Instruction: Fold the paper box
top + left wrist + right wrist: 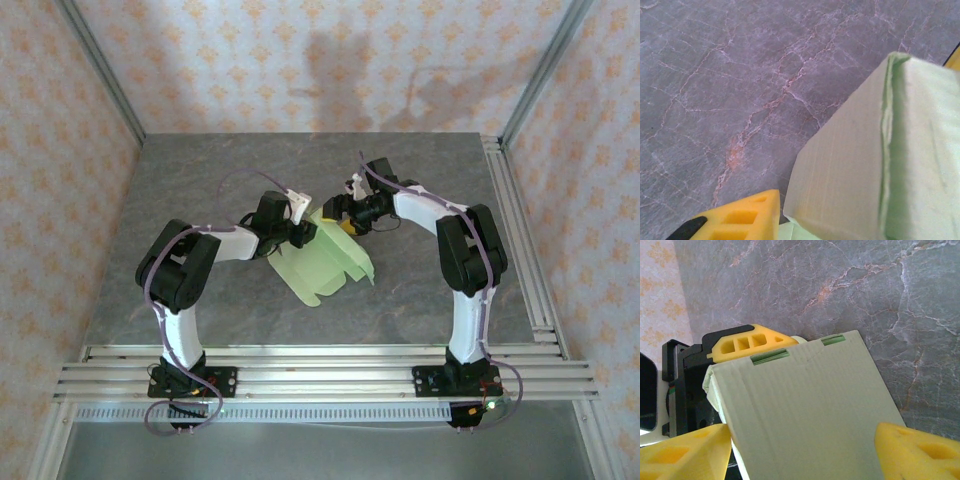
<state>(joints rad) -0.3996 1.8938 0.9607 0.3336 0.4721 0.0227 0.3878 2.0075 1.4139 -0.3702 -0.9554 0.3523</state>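
Folding well meant slow pressure along the creases. The pale yellow-green die-cut card box [325,270] sat between both hands near the tabletop's [200,180] middle. My right hand [345,218] straddled one panel, fingers wide. Whether it or my left hand [300,232] was pinching the card, I couldn't tell.

From above, the paper box [325,268] hides only part of the fingertips of the left gripper [303,234] and the right gripper [345,218], but I can't judge either hold. In both wrist views the box runs off the lower edge, and the yellow fingers [920,450] are cropped too.
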